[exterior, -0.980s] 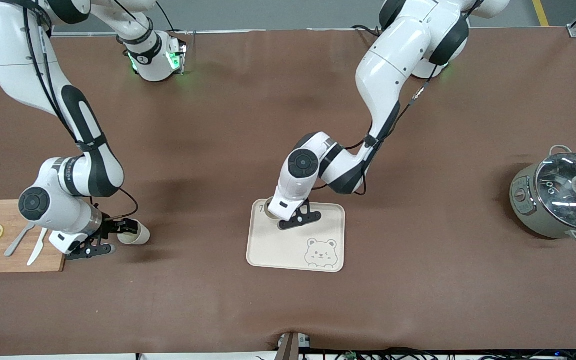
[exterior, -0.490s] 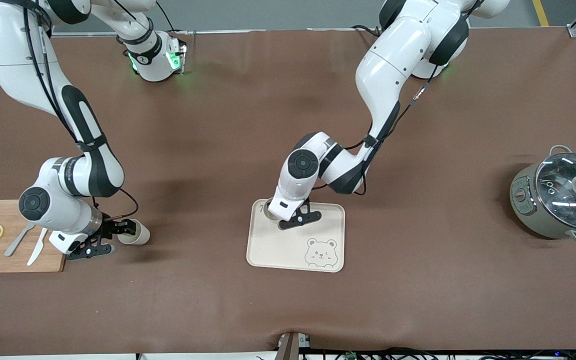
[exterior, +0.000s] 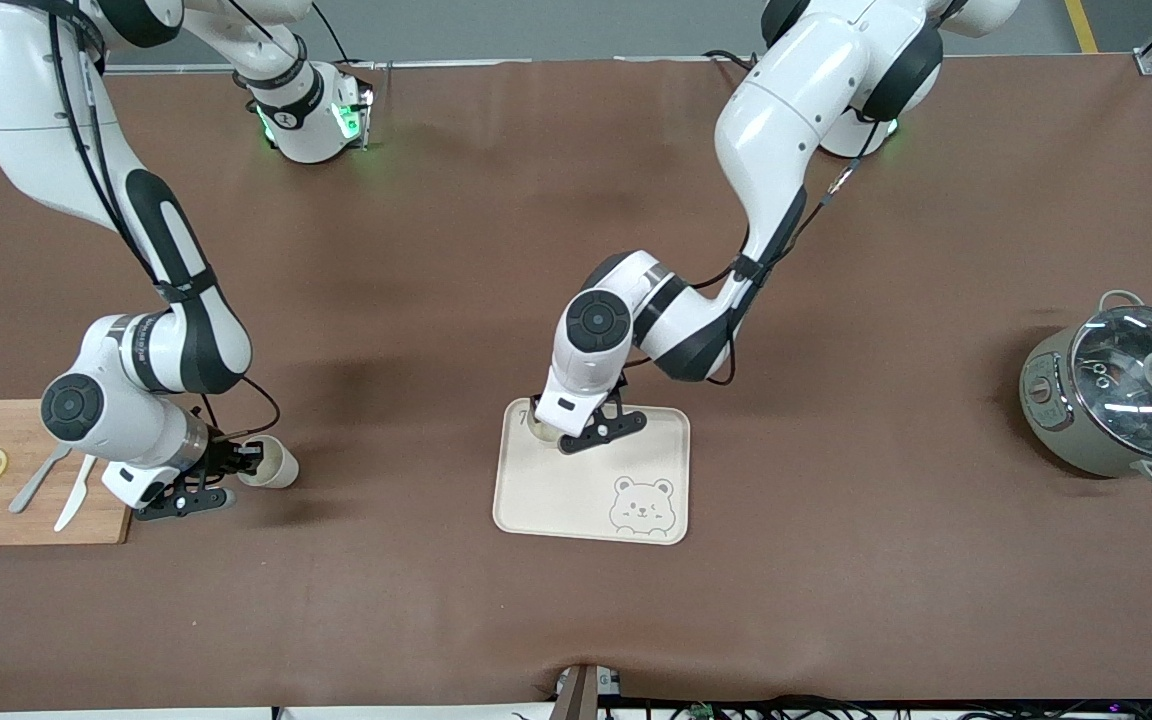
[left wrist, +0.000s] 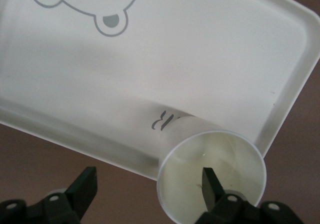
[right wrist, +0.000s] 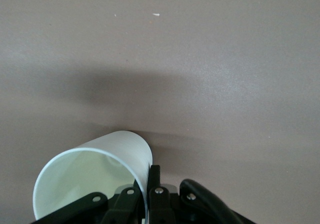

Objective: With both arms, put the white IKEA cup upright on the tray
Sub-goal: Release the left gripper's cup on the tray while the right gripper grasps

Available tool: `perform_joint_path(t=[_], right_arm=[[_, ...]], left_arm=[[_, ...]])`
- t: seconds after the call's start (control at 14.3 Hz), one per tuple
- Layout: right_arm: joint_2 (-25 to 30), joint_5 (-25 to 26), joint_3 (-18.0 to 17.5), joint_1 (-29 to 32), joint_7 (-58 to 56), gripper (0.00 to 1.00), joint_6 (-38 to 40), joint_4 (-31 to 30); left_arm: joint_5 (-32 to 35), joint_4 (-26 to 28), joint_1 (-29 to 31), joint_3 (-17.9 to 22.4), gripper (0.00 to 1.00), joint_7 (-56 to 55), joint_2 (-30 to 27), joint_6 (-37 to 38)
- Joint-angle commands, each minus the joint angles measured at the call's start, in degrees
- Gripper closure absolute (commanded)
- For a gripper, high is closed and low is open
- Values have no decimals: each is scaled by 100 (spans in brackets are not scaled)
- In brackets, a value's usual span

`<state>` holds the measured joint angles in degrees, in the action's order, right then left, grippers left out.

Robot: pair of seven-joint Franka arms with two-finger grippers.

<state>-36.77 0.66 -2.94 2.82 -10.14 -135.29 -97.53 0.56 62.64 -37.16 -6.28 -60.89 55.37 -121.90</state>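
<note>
At the surface's nine o'clock edge lies a cutting board. Just at its three o'clock the right gripper has its jaws pinching the wall of a white cup, one finger inside and one outside. That cup leans on its side, and I cannot tell whether it is clear of the surface. Held by the thin wall alone, it could swing or slip while being carried.

At the middle sits the tray, with the upright cup in its eleven o'clock corner. The left gripper is over it with its jaws spread: one finger dips inside the rim and the other stands apart outside. If the arm rises at a slant, the inner finger could likely hook the rim and tip the upright cup.
</note>
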Motion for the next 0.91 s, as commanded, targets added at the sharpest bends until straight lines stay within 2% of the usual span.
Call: perform_joint_path(t=[0.0, 0.21, 0.49, 0.63, 0.84], right_arm=[[91, -49, 13, -88, -23, 100, 246, 146], [100, -66, 4, -185, 196, 100, 1422, 1014], [100, -145, -92, -624, 1441, 100, 2742, 2087], [100, -242, -128, -992, 2337, 100, 3034, 2413], [100, -338, -137, -1572, 3568, 100, 3017, 2633]], left_arm=[[-205, 38, 104, 22, 0, 6, -342, 429], [-240, 38, 245, 13, 0, 120, -527, 562], [-511, 46, 744, 13, 0, 690, -896, 869], [-688, 55, 1035, 22, 0, 1104, -1002, 1089], [-452, 73, 1141, 136, 0, 1666, -1055, 1090]])
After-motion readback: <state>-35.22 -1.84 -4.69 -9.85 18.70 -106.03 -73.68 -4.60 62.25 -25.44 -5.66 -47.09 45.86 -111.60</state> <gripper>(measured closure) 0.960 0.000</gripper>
